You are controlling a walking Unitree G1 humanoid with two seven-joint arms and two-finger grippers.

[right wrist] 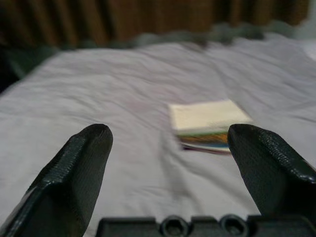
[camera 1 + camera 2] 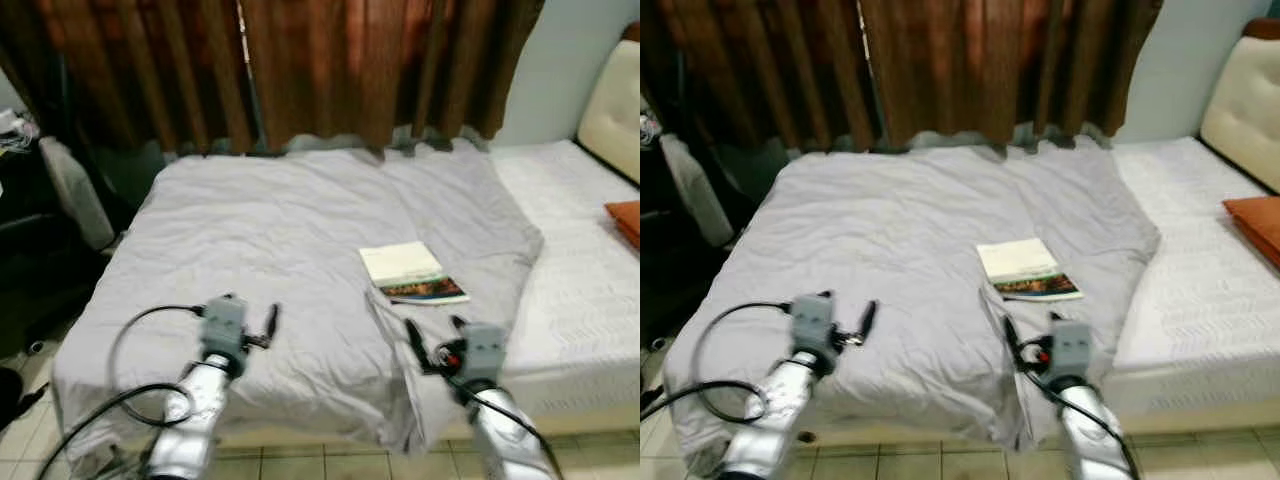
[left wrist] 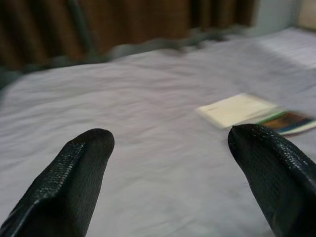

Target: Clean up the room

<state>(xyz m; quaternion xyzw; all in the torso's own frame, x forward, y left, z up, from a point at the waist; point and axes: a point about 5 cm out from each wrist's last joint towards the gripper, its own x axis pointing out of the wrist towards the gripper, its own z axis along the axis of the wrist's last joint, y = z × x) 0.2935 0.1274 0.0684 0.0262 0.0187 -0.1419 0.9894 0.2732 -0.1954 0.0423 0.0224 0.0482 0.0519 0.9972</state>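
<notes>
Left claw [image 2: 272, 322] hovers released over the near-left of the grey duvet [image 2: 260, 240] on the bed [image 2: 570, 260]. One book lies right of centre; likely light, stiff, best pinched at an overhanging edge. Right claw [image 2: 420, 345], released, hovers just near it.

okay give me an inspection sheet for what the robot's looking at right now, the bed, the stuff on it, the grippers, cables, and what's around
Surface: bed with a wrinkled grey blanket hanging over its near edge.
Job's things: one book on the blanket, its pale cover with a colourful picture along the near part.
Clutter: orange cushion near the cream headboard.
Grippers: left gripper open, over the blanket; right gripper open, facing the book.
Cables: black cable loops beside the left arm.
Surroundings: brown curtains behind, tiled floor below.
</notes>
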